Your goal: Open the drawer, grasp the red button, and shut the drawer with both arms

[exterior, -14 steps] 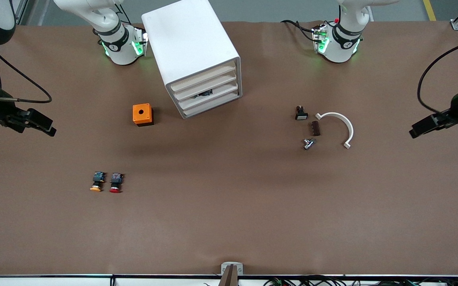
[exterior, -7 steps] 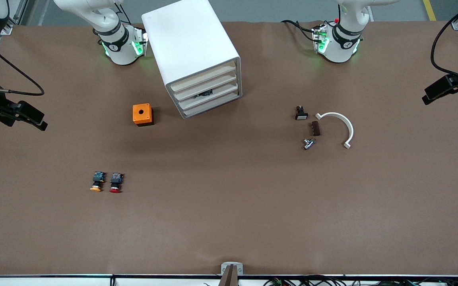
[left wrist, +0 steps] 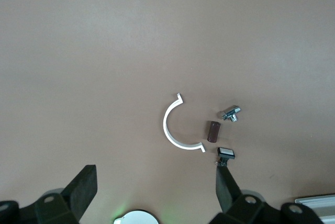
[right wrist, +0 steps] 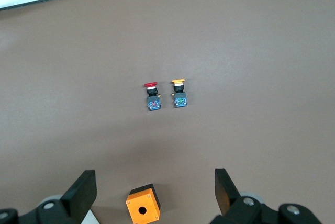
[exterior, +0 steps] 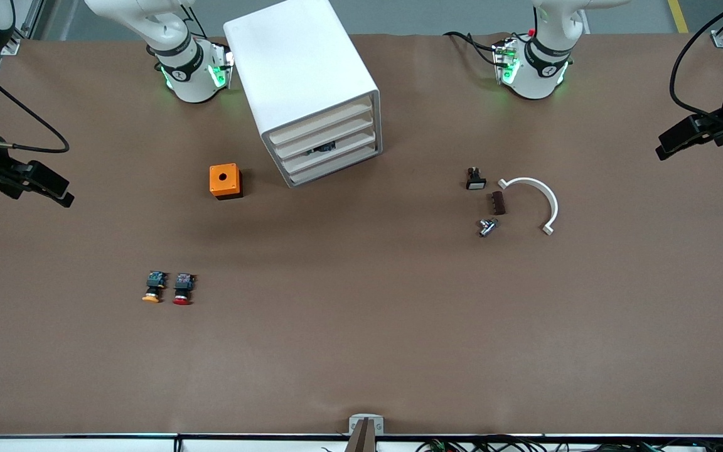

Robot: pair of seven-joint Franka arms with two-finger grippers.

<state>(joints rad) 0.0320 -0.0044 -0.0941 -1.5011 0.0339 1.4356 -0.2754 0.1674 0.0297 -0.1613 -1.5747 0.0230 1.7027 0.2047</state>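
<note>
The white cabinet (exterior: 302, 81) stands between the arm bases, and its four slat-front drawers (exterior: 327, 147) are all shut. A dark item shows in a gap between the slats. The red-capped button (exterior: 182, 290) lies on the table nearer the front camera, beside an orange-yellow one (exterior: 154, 288). Both also show in the right wrist view, the red one (right wrist: 152, 96) and the yellow one (right wrist: 179, 94). My right gripper (exterior: 44, 185) hangs open and empty over the right arm's end of the table (right wrist: 153, 188). My left gripper (exterior: 678, 139) hangs open and empty over the left arm's end (left wrist: 156, 190).
An orange cube box with a round hole (exterior: 225, 181) stands beside the cabinet. A white half ring (exterior: 534, 201), a brown block (exterior: 498, 203), a metal part (exterior: 487, 226) and a small black switch (exterior: 475, 179) lie toward the left arm's end.
The left gripper has moved toward the robots' side of the table. The right gripper has drawn slightly toward its table end. Nothing on the table has moved.
</note>
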